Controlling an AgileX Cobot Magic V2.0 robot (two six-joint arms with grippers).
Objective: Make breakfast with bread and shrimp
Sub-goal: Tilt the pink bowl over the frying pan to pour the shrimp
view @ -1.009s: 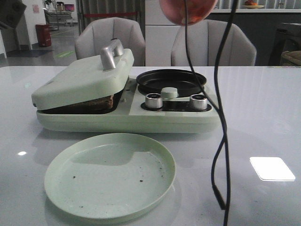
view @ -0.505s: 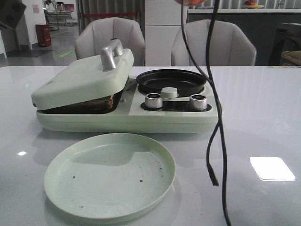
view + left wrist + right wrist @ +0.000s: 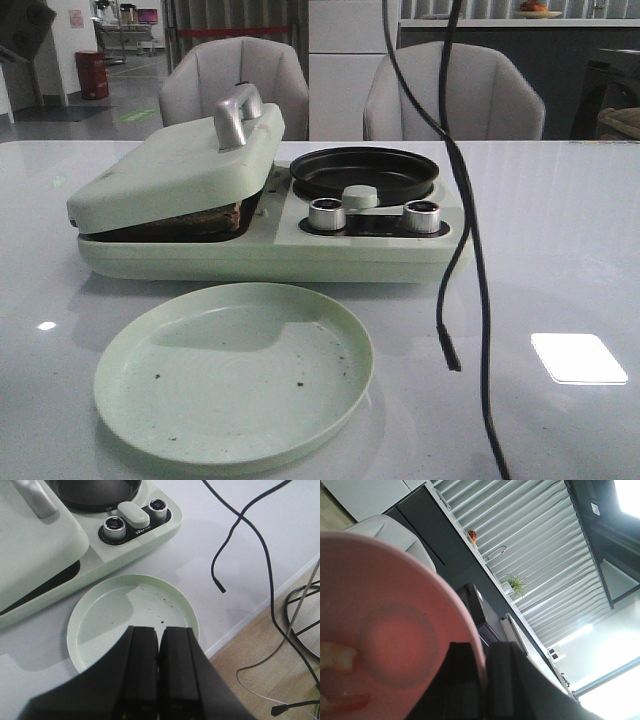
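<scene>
The pink bowl (image 3: 385, 645) that was hanging at the top of the front view a second ago is now gone from it, lifted out of frame, and the dangling cables (image 3: 470, 250) are swinging slightly nearer the cooker. The right gripper (image 3: 485, 690) is clamping the bowl's rim between its fingers, and the wrist is tipping steeply, so its camera is looking up past the bowl toward the ceiling. The shrimp (image 3: 337, 662) are lying inside the bowl, at least one showing, pale with a red tail. Judging from that tilt, they could be sliding out early and landing on the table (image 3: 560, 220) rather than in the black pan (image 3: 364, 172). The loose cables could also be snagging the arm or dragging across the pan. The bread (image 3: 205, 218) is sitting under the half-lowered lid (image 3: 180, 165) of the breakfast maker (image 3: 270, 250), only its brown edge showing. The left gripper (image 3: 160, 680) is hovering above the near edge of the empty green plate (image 3: 132, 620), fingers pressed together and holding nothing.
</scene>
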